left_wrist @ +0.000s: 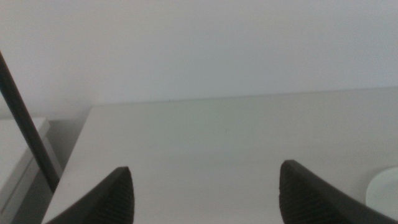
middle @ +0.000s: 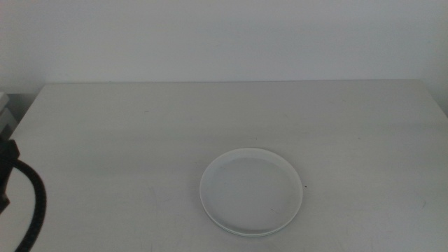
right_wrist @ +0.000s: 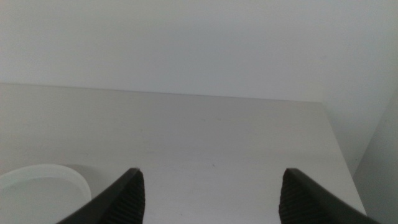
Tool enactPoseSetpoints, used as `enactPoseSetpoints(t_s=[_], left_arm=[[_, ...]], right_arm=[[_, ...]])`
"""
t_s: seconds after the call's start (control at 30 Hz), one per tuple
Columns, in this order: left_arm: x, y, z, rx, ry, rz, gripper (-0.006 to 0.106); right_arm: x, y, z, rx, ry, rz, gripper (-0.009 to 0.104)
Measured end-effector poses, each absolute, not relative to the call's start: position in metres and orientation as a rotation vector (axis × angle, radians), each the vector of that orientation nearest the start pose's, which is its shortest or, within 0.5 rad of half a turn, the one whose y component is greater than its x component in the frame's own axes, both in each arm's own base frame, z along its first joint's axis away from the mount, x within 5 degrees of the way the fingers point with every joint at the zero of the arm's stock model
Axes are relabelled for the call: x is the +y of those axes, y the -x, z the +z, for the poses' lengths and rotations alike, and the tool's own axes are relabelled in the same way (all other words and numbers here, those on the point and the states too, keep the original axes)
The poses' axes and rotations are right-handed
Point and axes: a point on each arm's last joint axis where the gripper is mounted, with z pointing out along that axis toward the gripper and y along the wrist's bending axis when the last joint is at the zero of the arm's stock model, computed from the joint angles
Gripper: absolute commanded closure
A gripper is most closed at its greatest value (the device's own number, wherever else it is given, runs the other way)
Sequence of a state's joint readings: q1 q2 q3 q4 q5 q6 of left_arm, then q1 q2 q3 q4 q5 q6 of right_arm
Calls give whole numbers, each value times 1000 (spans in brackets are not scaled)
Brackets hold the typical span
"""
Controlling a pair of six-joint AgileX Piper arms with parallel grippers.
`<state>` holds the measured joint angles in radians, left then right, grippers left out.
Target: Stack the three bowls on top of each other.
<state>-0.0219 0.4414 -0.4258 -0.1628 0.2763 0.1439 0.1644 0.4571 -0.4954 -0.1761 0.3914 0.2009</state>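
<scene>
Lower centre-right of the middle view: one shallow white plate on the tabletop [middle: 140, 140]. Left wrist view: left gripper [left_wrist: 205, 193] fingers spread apart, empty, plate rim at right edge. Right wrist view: right gripper [right_wrist: 211, 196] fingers likewise apart, plate at lower left.

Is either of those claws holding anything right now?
No. The left gripper and right gripper are both open with nothing between their jaws. A single plate sits on the table.
</scene>
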Motion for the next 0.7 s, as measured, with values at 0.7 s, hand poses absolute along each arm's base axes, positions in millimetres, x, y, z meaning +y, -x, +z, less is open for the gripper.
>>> enactPoseSetpoints(t_s=[0.7], left_arm=[[-4, -75, 263, 1805, -21, -49, 23]], right_arm=[[10, -83, 271, 1888, -83, 226, 40]])
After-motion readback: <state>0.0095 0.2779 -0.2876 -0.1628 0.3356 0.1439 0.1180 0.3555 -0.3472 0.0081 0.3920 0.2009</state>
